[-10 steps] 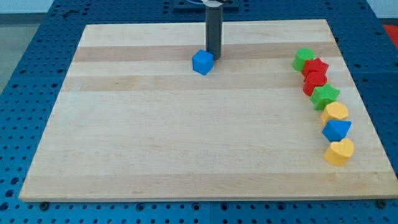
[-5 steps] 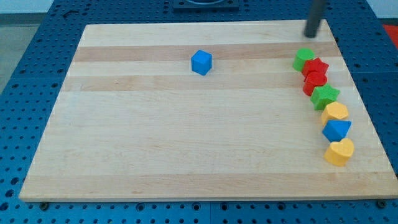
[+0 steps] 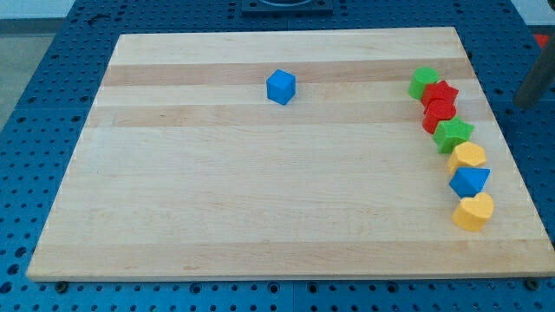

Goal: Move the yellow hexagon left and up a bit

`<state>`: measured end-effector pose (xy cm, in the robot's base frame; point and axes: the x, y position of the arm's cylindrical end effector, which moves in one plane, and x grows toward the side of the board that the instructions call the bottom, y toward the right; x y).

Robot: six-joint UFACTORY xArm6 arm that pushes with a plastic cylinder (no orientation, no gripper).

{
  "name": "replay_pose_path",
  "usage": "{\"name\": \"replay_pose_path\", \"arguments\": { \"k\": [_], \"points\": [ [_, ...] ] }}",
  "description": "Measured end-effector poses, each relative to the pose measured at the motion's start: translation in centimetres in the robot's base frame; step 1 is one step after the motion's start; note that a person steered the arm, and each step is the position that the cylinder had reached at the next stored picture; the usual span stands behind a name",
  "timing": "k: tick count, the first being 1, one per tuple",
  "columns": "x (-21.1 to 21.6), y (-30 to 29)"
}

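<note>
Your rod's lower end, my tip, hangs off the view's right edge of the pale wooden board, over the blue pegboard table, blurred and well apart from every block; it carries no jaws, so there is nothing to open or close and it grips nothing.

The yellow hexagon block sits near the board's right edge, packed into a curved column: a green star-shaped block touches it from above and a blue angular block touches it from below. Higher in the column sit a green block and two red blocks; a yellow heart-shaped block ends it at the bottom. A blue cube stands alone near the board's top centre.

The risk is the crowding. Come at the hexagon from the lower right, as the task demands, and you will likely clip the blue neighbour first or drive the hexagon into the green star above, dragging the column along. An off-centre contact would probably spin the hexagon aside rather than send it left and up.
</note>
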<state>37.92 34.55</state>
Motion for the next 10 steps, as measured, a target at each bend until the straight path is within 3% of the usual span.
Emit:
{"name": "replay_pose_path", "arguments": {
  "k": [4, 8, 10],
  "points": [
    [10.9, -1.2],
    [11.6, -9.9],
    [11.6, -10.2]
  ]
}}
